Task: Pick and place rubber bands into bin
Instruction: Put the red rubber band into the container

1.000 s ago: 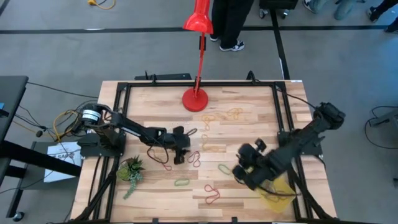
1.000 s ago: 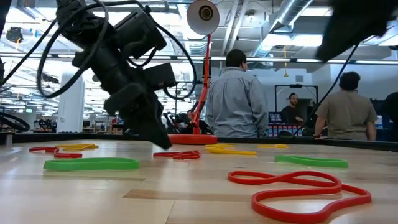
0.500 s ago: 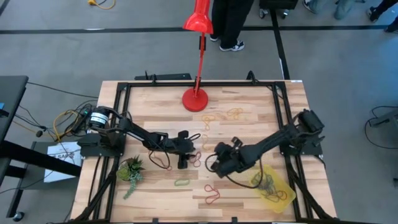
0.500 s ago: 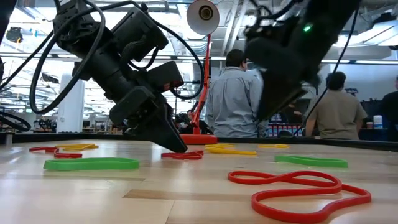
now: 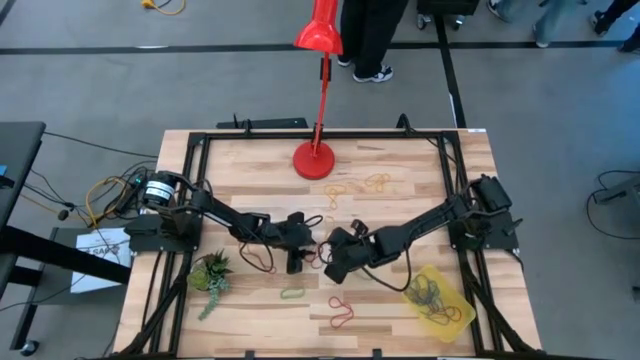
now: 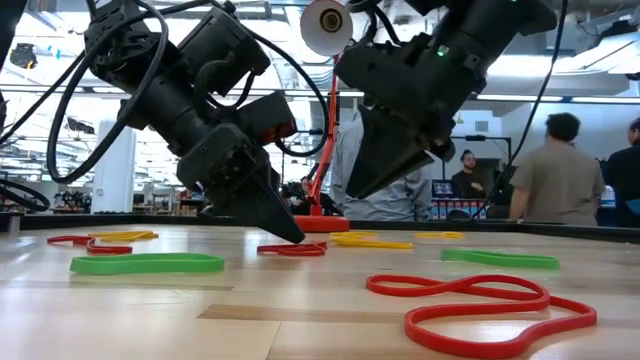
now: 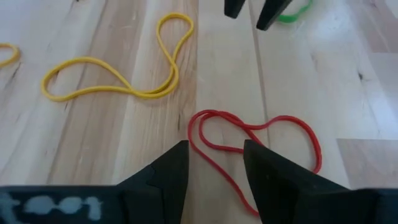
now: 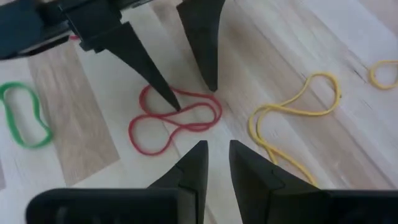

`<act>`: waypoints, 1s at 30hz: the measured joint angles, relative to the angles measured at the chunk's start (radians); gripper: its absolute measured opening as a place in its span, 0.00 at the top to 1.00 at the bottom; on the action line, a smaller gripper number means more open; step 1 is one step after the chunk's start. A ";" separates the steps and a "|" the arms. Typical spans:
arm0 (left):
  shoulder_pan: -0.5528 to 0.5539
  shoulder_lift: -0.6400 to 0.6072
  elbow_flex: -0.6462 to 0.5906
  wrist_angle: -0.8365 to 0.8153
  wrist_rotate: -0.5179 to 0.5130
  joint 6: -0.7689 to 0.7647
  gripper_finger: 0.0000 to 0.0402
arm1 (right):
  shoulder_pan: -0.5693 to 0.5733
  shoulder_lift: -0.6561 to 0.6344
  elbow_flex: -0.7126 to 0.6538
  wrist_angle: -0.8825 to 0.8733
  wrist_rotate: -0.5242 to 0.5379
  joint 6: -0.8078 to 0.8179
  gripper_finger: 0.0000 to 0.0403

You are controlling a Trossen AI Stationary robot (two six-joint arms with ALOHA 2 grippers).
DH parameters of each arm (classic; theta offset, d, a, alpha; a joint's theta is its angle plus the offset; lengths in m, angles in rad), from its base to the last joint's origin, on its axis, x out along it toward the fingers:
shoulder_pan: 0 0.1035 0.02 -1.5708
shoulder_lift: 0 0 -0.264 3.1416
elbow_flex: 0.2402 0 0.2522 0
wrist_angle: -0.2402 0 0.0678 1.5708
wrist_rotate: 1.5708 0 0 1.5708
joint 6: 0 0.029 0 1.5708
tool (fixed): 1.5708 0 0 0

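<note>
A red rubber band [image 5: 315, 256] lies flat on the table's middle, between my two grippers. My left gripper [image 7: 215, 155] is open, its tips down at the table, with one strand of that red band [image 7: 214, 140] running between the fingers. My right gripper [image 8: 217, 155] hangs above the table just right of the band, fingers slanting down, narrowly open and holding nothing. The yellow bin [image 5: 441, 297] sits at the near right with several bands in it. Other rubber bands, including a yellow one [image 7: 121, 78] and a green one [image 5: 292, 293], lie scattered on the wood. My left gripper comes slanting down from the table's left. One fingertip [image 8: 176, 104] stands inside the red band's loops and the other [image 8: 210, 84] just outside its edge [image 8: 199, 94]. Whether either tip touches the band, I cannot tell.
A red lamp base [image 5: 318, 160] with its pole stands at the far middle, and a small green plant [image 5: 212, 274] at the near left. More bands lie near the lamp [image 5: 362, 184] and at the near edge [image 5: 340, 311]. People stand in the room beyond the table.
My right gripper has swung from above the bin toward the table's left, sinking and turning, and now hangs close beside the red band and my left gripper. My left gripper has edged toward the red band and tilted its fingers slightly flatter.
</note>
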State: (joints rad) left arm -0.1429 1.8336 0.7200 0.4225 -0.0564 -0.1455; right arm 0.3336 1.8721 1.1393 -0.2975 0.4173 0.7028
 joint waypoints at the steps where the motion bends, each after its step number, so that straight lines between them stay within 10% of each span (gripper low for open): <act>1: 0.001 0.001 0.000 0.001 0.008 0.000 0.64 | -0.001 0.000 0.000 0.000 0.001 0.002 0.86; 11: -0.004 0.134 0.005 0.138 -0.066 -0.007 0.67 | -0.003 0.000 0.000 0.064 0.029 -0.004 0.86; 19: -0.004 0.138 0.005 0.143 -0.100 0.032 0.97 | -0.003 0.000 0.000 0.048 0.029 -0.004 0.86; 30: -0.005 -0.199 -0.002 -0.116 -0.165 0.050 1.00 | 0.013 0.000 0.000 0.059 0.004 -0.005 0.85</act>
State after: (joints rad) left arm -0.1482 1.6349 0.7180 0.3061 -0.2219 -0.0955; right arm 0.3462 1.8719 1.1389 -0.2385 0.4209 0.6979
